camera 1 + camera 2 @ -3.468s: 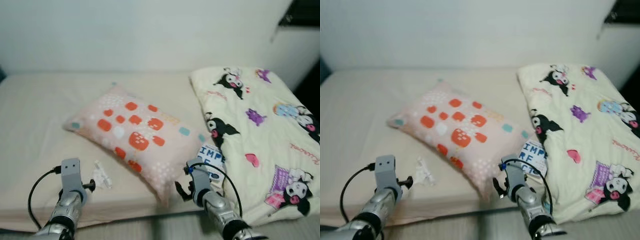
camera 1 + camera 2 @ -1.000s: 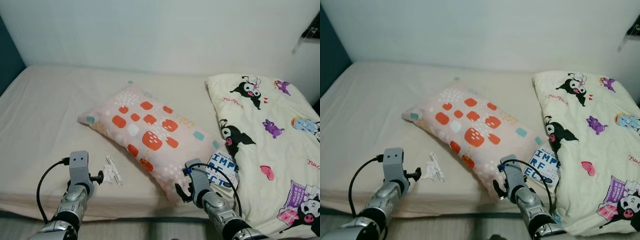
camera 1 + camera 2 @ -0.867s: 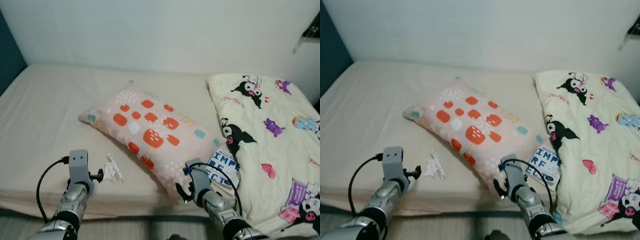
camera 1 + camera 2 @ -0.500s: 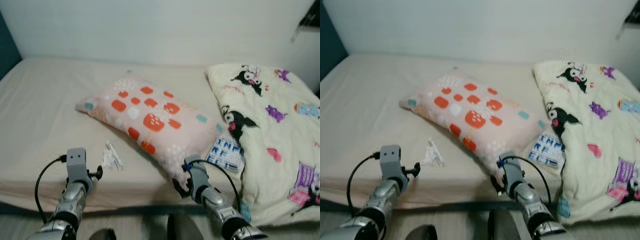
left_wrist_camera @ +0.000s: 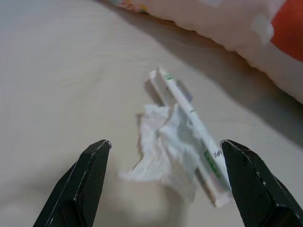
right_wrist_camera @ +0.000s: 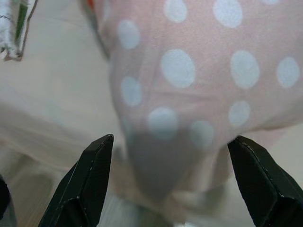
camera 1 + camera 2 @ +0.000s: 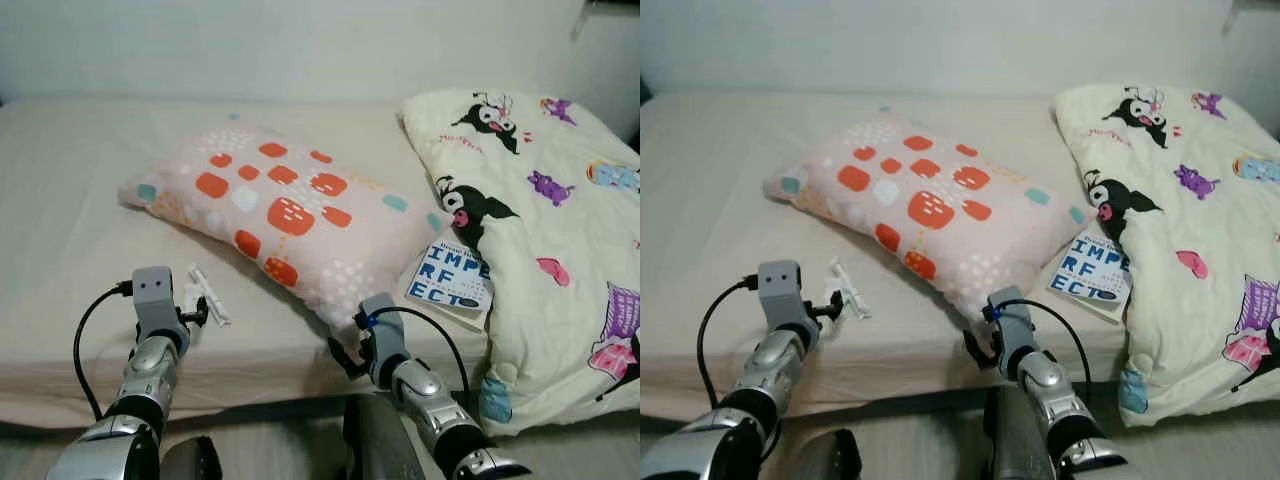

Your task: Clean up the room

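A crumpled white tissue with a long paper wrapper [image 7: 206, 296] lies on the beige bed [image 7: 60, 210], near its front edge. My left gripper [image 7: 196, 317] is open just short of it; in the left wrist view the tissue [image 5: 175, 142] sits ahead between the two fingers [image 5: 90, 179]. A pink pillow with orange patches [image 7: 280, 210] lies slanted in the middle. My right gripper [image 7: 342, 360] is open at the pillow's near corner [image 6: 189, 94], not gripping it. A book with blue letters [image 7: 452, 275] lies between the pillow and a cartoon-print blanket [image 7: 550, 180].
The bed's front edge [image 7: 260, 395] runs just under both arms. The blanket covers the bed's right side and hangs over the edge. Bare sheet stretches to the left of the pillow. A pale wall [image 7: 300, 40] stands behind the bed.
The whole view has shifted, so the camera moved. My left gripper now sits closer to the tissue than half a second ago. Both grippers stay open.
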### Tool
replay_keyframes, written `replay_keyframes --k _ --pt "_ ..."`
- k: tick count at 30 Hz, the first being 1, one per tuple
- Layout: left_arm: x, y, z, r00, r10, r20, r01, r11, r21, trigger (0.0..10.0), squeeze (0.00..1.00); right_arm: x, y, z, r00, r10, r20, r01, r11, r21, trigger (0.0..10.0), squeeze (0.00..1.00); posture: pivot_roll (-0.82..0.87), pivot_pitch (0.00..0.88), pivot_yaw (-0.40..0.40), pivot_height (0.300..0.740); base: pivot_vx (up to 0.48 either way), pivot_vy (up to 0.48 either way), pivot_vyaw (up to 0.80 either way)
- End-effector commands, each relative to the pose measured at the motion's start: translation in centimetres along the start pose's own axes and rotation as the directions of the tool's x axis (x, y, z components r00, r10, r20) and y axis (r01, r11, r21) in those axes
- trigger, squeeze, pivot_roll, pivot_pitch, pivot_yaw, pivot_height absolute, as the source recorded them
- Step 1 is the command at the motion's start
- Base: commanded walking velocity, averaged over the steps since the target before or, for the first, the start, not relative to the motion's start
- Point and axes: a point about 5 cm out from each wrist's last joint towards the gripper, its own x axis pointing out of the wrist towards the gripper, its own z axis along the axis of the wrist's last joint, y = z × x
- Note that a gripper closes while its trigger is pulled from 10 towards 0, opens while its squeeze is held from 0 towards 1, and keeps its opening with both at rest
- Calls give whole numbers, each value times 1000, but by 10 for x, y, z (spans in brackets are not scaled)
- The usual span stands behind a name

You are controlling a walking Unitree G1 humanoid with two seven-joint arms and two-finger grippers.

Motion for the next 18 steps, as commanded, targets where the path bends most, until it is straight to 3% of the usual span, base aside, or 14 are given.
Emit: replay_keyframes --k 1,2,4,7,11,14,18 --pt "-1 0 -2 1000 0 -4 0 999 46 10000 98 1 3 3 1000 8 22 -9 1000 13 10000 0 -203 128 -44 526 0 0 0" --pt "-1 -2 -2 1000 -5 -8 5 994 106 10000 0 2 5 4 999 12 33 -13 1000 13 10000 0 -206 133 -42 516 0 0 0" --pt "-1 -3 -2 1000 -6 -11 8 992 124 10000 0 2 5 5 999 13 37 -14 1000 13 10000 0 -207 135 -41 511 0 0 0" --pt "-1 -6 -5 999 -21 -28 27 977 213 10000 0 2 7 8 998 18 55 -19 1000 20 10000 0 -211 149 -35 496 0 0 0" --pt "-1 1 -7 999 13 -45 0 961 277 10000 0 1 10 10 997 24 75 -25 999 23 10000 0 -230 170 -25 481 0 0 0" --pt "-1 6 -8 998 40 -50 -24 956 293 10000 0 0 10 11 996 25 83 -27 999 22 10000 0 -231 172 -24 471 0 0 0" --pt "0 19 -6 990 119 -70 -100 969 227 10000 0 -2 7 10 996 15 85 -16 1000 22 10000 0 -241 183 -18 456 0 0 0"
